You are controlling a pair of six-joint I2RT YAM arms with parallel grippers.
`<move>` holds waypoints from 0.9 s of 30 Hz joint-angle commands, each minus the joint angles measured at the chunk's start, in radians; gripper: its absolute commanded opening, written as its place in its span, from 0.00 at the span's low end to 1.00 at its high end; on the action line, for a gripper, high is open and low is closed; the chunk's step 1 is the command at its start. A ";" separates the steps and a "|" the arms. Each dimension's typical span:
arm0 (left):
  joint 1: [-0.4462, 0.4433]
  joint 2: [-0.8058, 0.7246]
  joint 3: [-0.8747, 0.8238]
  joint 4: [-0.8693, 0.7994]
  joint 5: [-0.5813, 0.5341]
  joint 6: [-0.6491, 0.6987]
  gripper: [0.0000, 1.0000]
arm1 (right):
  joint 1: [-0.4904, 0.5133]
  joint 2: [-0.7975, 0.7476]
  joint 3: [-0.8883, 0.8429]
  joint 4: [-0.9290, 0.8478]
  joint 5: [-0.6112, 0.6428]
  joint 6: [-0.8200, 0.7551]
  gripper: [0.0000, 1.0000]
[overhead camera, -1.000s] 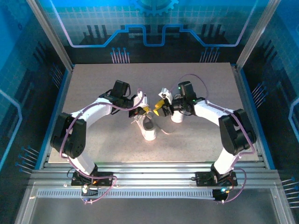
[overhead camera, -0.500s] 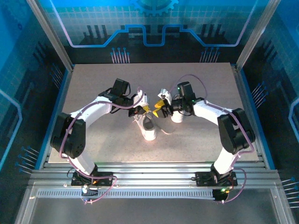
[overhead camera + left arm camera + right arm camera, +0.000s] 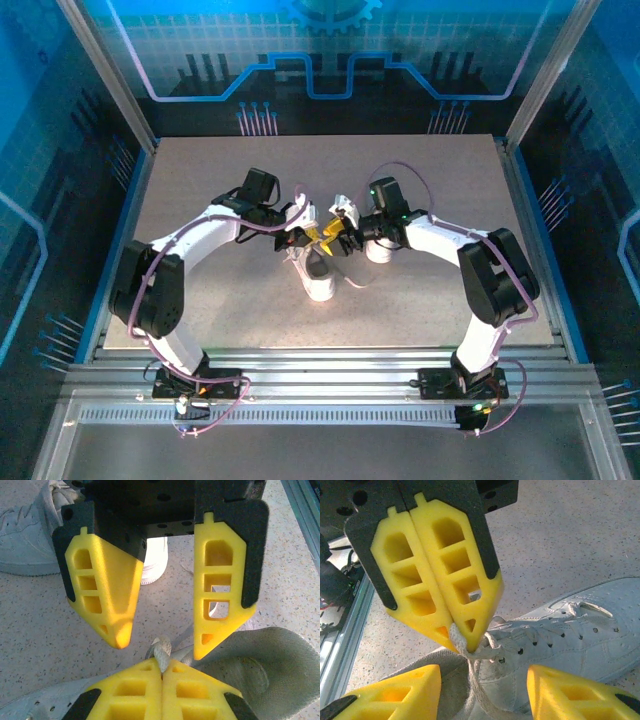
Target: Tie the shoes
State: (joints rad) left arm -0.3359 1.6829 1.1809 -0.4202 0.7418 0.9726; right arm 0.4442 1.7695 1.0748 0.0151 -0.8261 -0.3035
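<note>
A white shoe (image 3: 319, 277) stands mid-table with its grey opening (image 3: 270, 660) facing up. My left gripper (image 3: 162, 664) is shut on a short piece of its pale lace (image 3: 162, 652), held just above the top eyelets (image 3: 520, 651). That gripper (image 3: 465, 641) points down at the shoe (image 3: 570, 630). My right gripper (image 3: 484, 674) is open, and its yellow fingers (image 3: 107, 595) straddle the pinched lace without touching it. Both grippers meet tip to tip over the shoe, the left (image 3: 311, 236) and the right (image 3: 334, 241). The second shoe (image 3: 380, 250) lies partly under the right arm.
The second shoe (image 3: 25, 540) rests on the speckled table (image 3: 200, 180) just beyond the grippers. A metal rail (image 3: 340, 630) runs along the table's edge. Free room lies at the far side and both sides of the table.
My right gripper has moved left toward the left gripper and now stands around the held lace. The left gripper and the shoe have stayed put.
</note>
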 commanded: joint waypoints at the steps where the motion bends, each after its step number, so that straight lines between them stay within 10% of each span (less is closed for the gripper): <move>1: -0.005 0.018 0.037 -0.038 0.051 0.031 0.00 | 0.005 -0.005 0.041 -0.015 -0.005 -0.043 0.47; 27: 0.012 0.032 0.048 -0.089 0.031 0.072 0.00 | 0.039 0.109 0.233 -0.294 -0.028 -0.273 0.43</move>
State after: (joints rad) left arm -0.3298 1.7111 1.2049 -0.4942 0.7334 1.0065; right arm 0.4660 1.8484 1.2728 -0.2058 -0.8349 -0.5262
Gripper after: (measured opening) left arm 0.050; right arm 0.429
